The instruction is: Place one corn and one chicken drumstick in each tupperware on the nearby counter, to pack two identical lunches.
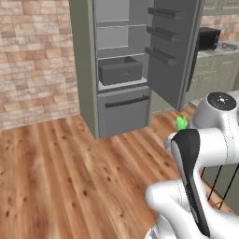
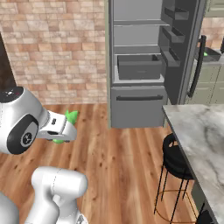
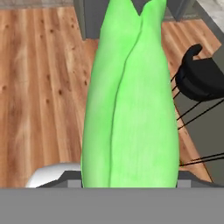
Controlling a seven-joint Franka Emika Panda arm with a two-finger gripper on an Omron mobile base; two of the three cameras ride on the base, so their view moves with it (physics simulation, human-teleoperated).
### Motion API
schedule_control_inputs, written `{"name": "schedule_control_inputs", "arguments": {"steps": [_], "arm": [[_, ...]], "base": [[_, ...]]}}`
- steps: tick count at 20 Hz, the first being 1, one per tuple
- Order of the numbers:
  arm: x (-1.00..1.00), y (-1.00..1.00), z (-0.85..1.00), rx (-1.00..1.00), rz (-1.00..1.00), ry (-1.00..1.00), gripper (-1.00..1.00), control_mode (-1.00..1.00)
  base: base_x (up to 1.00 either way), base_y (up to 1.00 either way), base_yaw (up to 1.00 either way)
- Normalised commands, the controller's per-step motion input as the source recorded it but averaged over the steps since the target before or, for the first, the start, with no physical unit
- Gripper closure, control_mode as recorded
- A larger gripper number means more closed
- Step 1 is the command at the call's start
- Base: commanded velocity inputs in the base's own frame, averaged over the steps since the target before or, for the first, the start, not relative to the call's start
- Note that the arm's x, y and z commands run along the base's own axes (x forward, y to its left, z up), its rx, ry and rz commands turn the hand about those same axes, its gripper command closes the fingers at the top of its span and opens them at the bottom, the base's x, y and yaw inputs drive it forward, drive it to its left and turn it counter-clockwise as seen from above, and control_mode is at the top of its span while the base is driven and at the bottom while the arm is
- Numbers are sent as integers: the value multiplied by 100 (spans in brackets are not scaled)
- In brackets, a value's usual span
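One corn [image 3: 130, 100] cob sits clamped in the gripper [image 2: 61, 129], carried above the wooden floor [image 1: 65, 168], long axis running along the fingers and husk tip pointing forward, away from the hand. Beyond it a black stool [image 2: 177, 158] and the open fridge [image 1: 121, 70] stand near; a swing could clip either and knock the cob loose.

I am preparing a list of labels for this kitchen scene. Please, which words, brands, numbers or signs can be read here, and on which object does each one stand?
None can be read: no text on the tall grey fridge with its open door, on the bright-green corn cob, on the black microwave or on the black round stool.
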Motion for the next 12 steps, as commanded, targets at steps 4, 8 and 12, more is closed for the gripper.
{"name": "schedule_control_inputs", "arguments": {"steps": [4, 8, 12], "arm": [[0, 0, 0, 0, 0, 0, 100, 100], [0, 0, 0, 0, 0, 0, 100, 100], [0, 0, 0, 0, 0, 0, 100, 100]], "base": [[-100, -34, 1], [-100, -51, 2], [-100, -61, 3]]}}
